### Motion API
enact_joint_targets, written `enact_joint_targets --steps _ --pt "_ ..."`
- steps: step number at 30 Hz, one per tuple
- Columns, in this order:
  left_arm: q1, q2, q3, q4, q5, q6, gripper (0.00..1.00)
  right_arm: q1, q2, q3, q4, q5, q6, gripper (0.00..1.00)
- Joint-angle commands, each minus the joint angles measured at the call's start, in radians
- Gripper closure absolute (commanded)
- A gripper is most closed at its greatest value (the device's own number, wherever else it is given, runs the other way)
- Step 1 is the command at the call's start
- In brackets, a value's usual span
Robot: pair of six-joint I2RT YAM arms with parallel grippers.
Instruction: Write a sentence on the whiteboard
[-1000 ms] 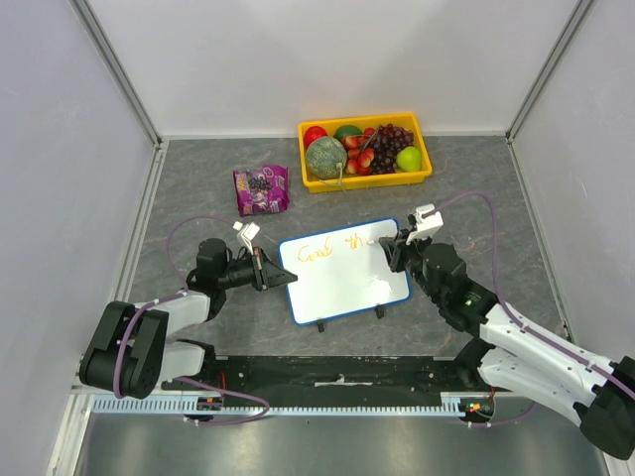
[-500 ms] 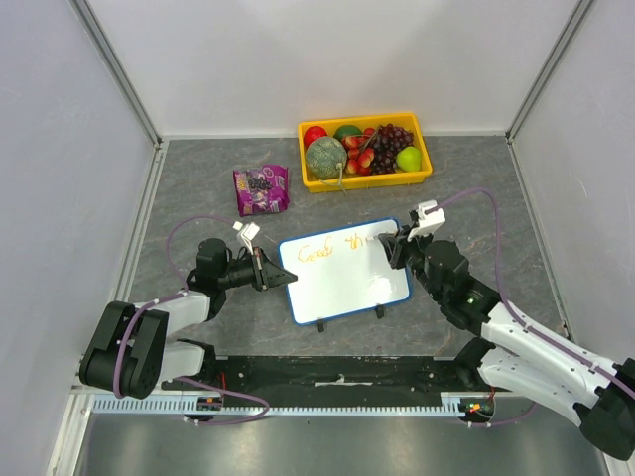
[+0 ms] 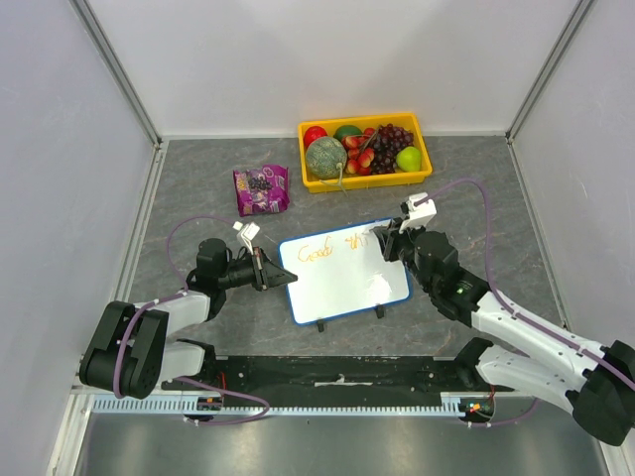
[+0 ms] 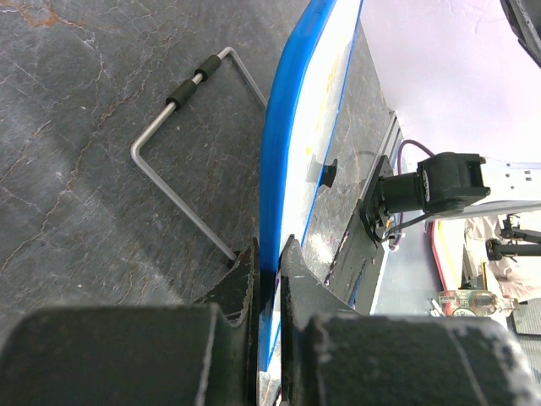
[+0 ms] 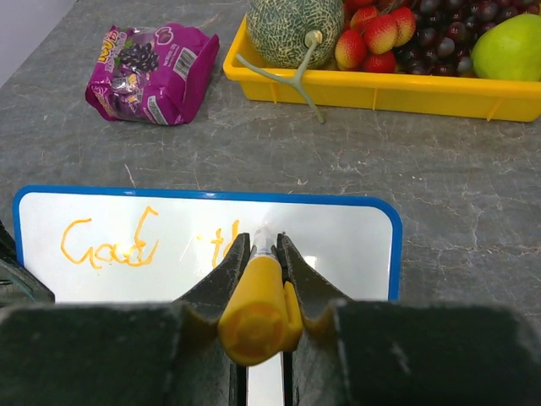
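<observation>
**Two arms at the whiteboard, with writing on its far line**

At the left, the left gripper (image 3: 278, 278) is clamped on the left edge of the whiteboard (image 3: 342, 288). In the left wrist view its two fingers (image 4: 241, 279) pinch the blue rim (image 4: 283, 127) between them, and a bent wire leg (image 4: 182, 127) stands on the grey table (image 3: 476, 188) beside the board. Far of this gripper lies a purple snack bag (image 3: 261, 188), well apart from the board.

The whiteboard sits near the middle of the table, between the two arms, with its right end turned slightly farther away. The sentence (image 3: 319, 252) runs in orange along the far edge. It reads roughly "Good", followed by a few strokes like "th" (image 5: 211, 248).

At the board's far right corner, the right gripper (image 3: 382, 240) is closed around an orange marker (image 5: 258, 309). The marker's tip is at the board surface just right of the last strokes.

Beyond the board, against the far wall, a yellow tray (image 3: 367, 181) holds a melon (image 3: 324, 157), strawberries (image 3: 359, 157), dark grapes (image 3: 392, 141) and a green apple (image 3: 409, 158).
</observation>
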Motion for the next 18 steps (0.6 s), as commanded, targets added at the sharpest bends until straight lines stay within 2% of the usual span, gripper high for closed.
enact_joint_targets --steps 1,6,14,18 --pt "0.010 0.029 0.002 -0.079 -0.168 0.048 0.98 -0.004 0.001 -0.027 0.029 0.045 -0.007 1.00" --pt "0.010 0.032 0.002 -0.079 -0.168 0.048 0.98 -0.004 0.016 -0.036 0.021 0.051 -0.011 1.00" --pt "0.009 0.035 0.004 -0.079 -0.170 0.048 0.98 -0.004 -0.127 -0.038 0.003 0.079 0.000 1.00" --pt "0.010 0.038 0.004 -0.079 -0.168 0.048 0.98 -0.004 -0.145 -0.035 -0.022 0.099 -0.018 1.00"
